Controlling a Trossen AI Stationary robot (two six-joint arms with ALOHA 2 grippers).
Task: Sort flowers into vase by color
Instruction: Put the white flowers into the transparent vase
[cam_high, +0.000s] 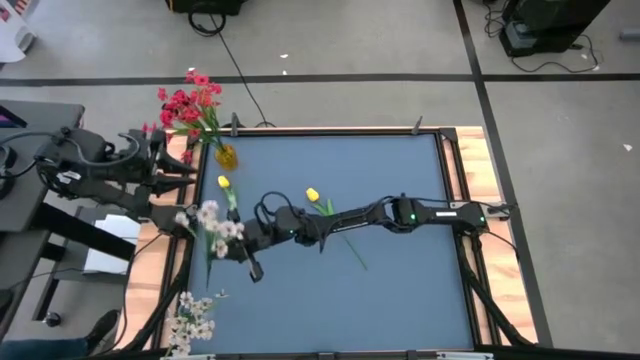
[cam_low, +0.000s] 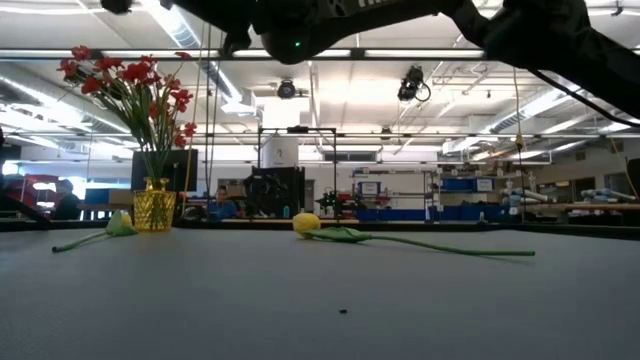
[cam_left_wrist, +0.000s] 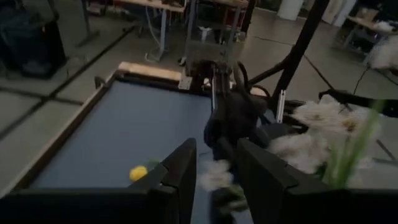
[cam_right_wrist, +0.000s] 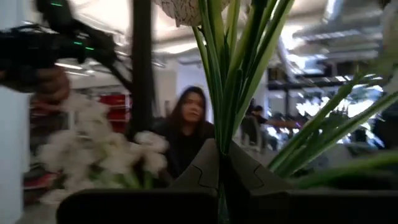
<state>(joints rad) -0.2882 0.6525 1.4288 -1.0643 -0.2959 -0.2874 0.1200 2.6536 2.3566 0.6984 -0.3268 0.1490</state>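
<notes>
White flower spray held over the tabletop's left edge, stems pinched in right tool; thin stems could slip through, left tool partly closed nearby.

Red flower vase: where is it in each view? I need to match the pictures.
High view: red flower vase at the table's far left corner.
Low view: far left, on the table.
Left wrist view: not in it.
Right wrist view: not in it.
Shared landmark: the yellow tulip lying beside it.
</notes>
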